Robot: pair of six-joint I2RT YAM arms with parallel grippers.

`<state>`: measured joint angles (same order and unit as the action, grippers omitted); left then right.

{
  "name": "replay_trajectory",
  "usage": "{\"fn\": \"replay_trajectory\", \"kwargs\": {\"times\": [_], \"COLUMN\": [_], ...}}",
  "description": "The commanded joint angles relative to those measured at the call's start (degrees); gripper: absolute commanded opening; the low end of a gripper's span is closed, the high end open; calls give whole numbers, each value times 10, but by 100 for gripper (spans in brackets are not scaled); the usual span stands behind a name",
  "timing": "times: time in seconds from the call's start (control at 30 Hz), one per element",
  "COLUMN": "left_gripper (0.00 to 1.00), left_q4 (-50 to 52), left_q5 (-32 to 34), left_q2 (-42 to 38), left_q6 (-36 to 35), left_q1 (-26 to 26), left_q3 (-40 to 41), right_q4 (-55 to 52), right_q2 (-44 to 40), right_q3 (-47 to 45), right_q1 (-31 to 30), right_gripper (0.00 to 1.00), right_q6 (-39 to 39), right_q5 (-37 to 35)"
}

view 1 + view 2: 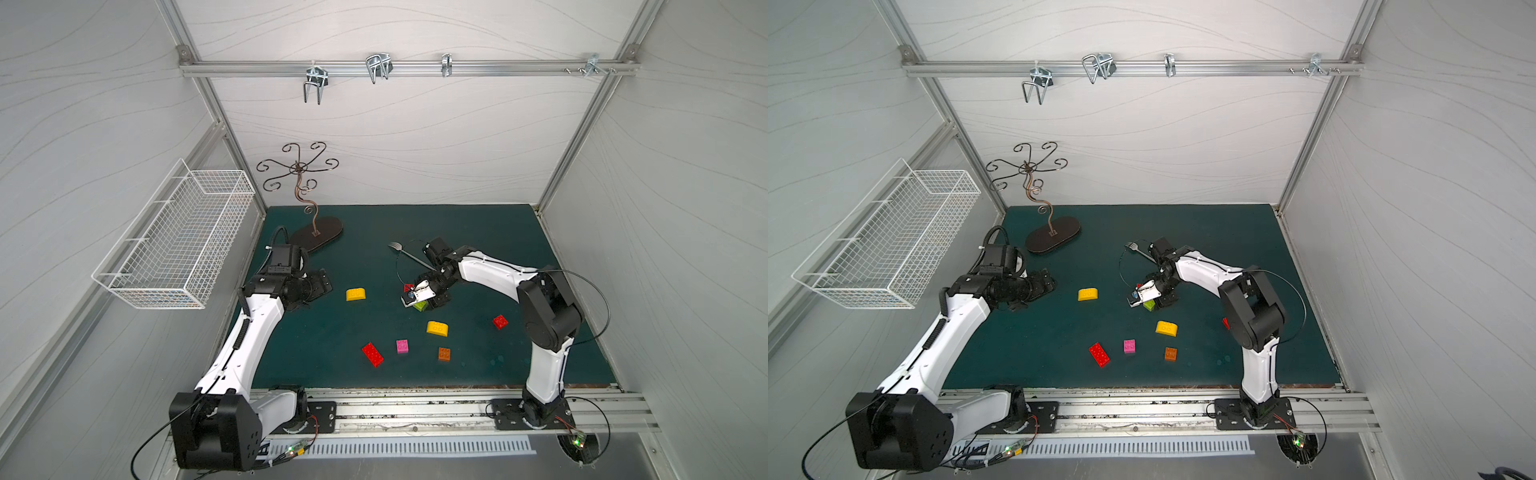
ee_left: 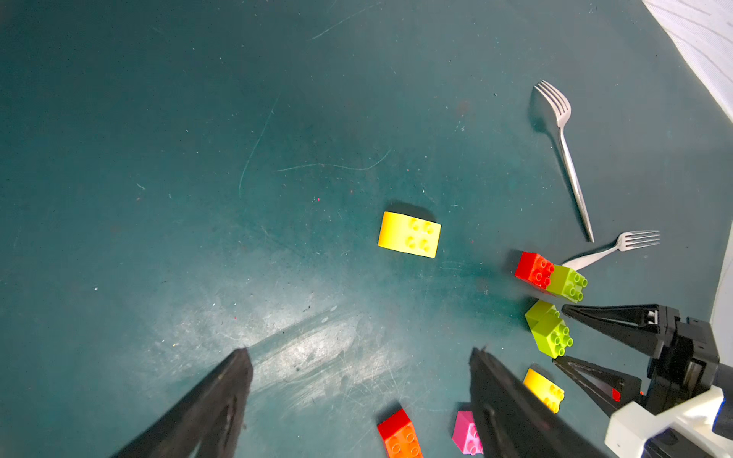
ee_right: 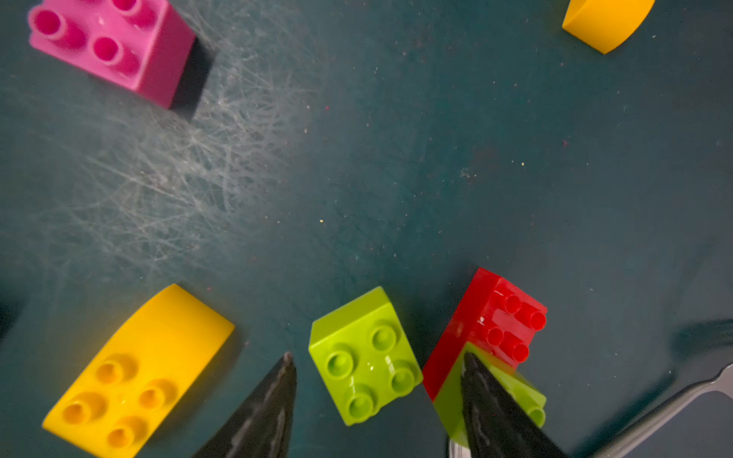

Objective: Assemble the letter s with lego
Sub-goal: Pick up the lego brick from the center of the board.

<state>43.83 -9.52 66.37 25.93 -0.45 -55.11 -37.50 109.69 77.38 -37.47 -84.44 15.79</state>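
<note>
Top views both put the left tool (image 1: 320, 283) at nine o'clock on the table (image 1: 478, 232), fingers (image 2: 214, 404) spread wide, empty; a yellow brick (image 1: 355, 294) lies near it toward three o'clock; at centre the right tool (image 3: 377, 357) stands partly open astride a lime green brick (image 3: 365, 357), gripping nothing; a joined red-and-lime pair (image 3: 492, 329) sits just beside; other lego (image 1: 402, 345) lies loose toward six o'clock; light, stiff and glossy, these bricks probably want pinching across flat side walls, below the studs.
</note>
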Motion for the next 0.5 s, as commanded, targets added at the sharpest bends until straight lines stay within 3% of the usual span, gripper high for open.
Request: {"fn": "replay_trajectory", "kwargs": {"times": [0.0, 0.47], "left_gripper": [89, 89], "left_q4": [-11, -13], "left_q5": [-4, -9], "left_q2": [-2, 2], "left_q6": [0, 0], "left_q1": [4, 9], "left_q3": [-1, -2], "right_q4": [-2, 12], "right_q2": [6, 1], "right_q3": [-8, -43], "right_q1": [0, 6], "right_gripper": [65, 55], "right_q6": [2, 51], "right_q5": [20, 21]}}
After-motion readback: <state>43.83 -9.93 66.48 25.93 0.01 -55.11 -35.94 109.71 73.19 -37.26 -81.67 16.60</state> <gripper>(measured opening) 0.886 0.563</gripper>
